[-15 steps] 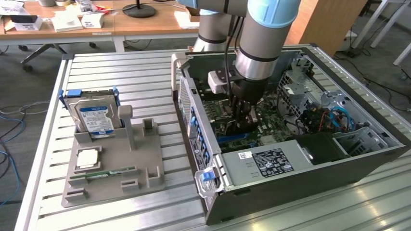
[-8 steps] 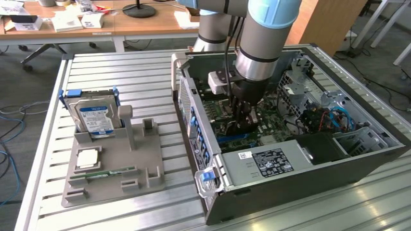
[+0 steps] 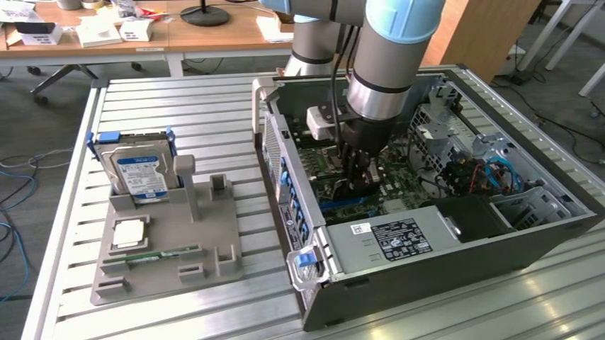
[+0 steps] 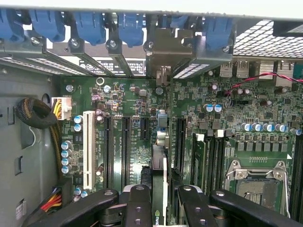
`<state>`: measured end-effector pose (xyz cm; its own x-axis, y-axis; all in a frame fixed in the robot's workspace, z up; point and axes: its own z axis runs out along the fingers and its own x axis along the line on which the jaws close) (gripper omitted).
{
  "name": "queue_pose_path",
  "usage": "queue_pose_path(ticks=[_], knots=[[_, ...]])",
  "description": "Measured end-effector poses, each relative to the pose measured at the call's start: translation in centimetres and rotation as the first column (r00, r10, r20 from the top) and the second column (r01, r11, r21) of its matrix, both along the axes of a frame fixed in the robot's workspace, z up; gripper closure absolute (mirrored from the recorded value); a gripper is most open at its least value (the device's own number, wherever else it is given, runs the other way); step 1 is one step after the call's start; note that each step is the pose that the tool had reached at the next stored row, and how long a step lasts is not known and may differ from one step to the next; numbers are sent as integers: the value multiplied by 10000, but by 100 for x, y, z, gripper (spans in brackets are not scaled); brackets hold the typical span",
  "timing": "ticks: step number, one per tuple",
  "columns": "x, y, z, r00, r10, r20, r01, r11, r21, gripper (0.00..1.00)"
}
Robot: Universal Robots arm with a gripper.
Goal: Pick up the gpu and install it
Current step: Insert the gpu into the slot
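Two black fingers (image 4: 139,208) of the gripper (image 4: 163,201) pinched narrowly on the gpu (image 4: 160,165), held on edge between them. Hung from the arm (image 3: 383,64) inside the open computer case (image 3: 529,234), low over the green motherboard (image 4: 128,94). Upright stance for the gpu above the board, parallel to the long black expansion slots (image 4: 125,146) on either side, with the RAM slots (image 4: 208,161) farther off; silvery end bracket (image 4: 163,75) up against the case's rear openings, near the row of blue retention clips (image 4: 90,23). Seated in a slot or merely above one: cannot tell. Outside the case, towards the exterior view's left on the slatted aluminium table (image 3: 170,92): grey fixture (image 3: 161,248) carrying a hard drive (image 3: 140,173) with a blue-white label stood upright, a square silvery processor (image 3: 127,234) lying flat, and a green RAM stick (image 3: 151,256) low along its front edge. Wooden desks (image 3: 208,35) behind the table.
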<state>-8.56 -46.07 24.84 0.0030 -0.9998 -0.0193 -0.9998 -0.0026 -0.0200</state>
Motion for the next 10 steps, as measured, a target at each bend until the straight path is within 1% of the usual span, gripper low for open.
queue_pose_path(ticks=[3,5,10], knots=[[-1,-3,16,10000,-1,0,1,10000,-8,74],[0,-1,32,10000,0,-2,0,10000,-3,74],[0,-3,33,10000,-10,0,10,10000,-1,74]])
